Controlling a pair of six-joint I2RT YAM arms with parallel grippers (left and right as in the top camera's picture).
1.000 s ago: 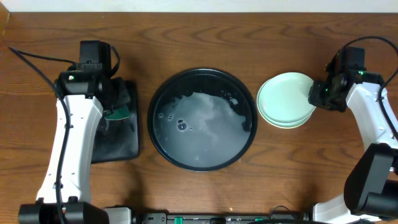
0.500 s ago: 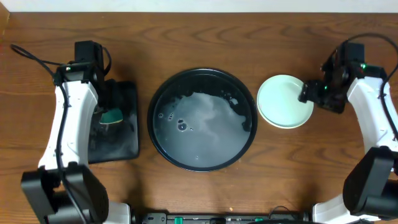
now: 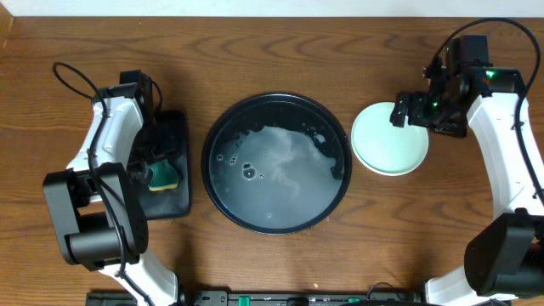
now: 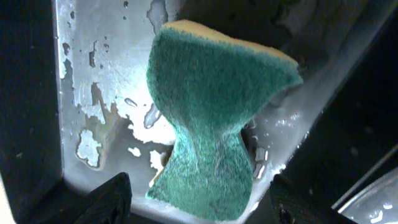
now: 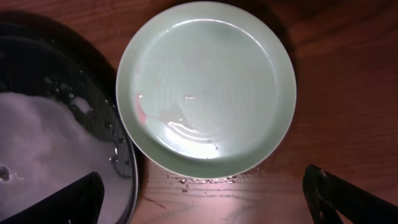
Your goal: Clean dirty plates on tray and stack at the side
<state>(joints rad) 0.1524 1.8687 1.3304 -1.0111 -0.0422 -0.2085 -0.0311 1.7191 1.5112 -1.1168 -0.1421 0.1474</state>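
Note:
The plates (image 3: 390, 138) sit stacked on the wood to the right of the round black tray (image 3: 276, 97), with a wet pale turquoise one (image 5: 206, 87) on top. How many lie under it is hard to tell. The tray (image 5: 126, 163) holds only foamy water. My right gripper (image 3: 410, 111) hangs open over the stack's far edge, its jaws (image 5: 205, 196) wide apart and holding nothing. My left gripper (image 3: 159, 159) is open over a green sponge (image 4: 214, 118) that lies loose between its fingers (image 4: 112, 199).
The sponge (image 3: 164, 176) rests on a small rectangular black tray (image 3: 174, 204) with soapy film, left of the round tray. Water drops lie on the wood beside the plates. Cables trail behind both arms.
Both grippers opened. The right one let go of the top plate, which now sits squarely on the stack, and drew back. The left one released the sponge onto the small tray.

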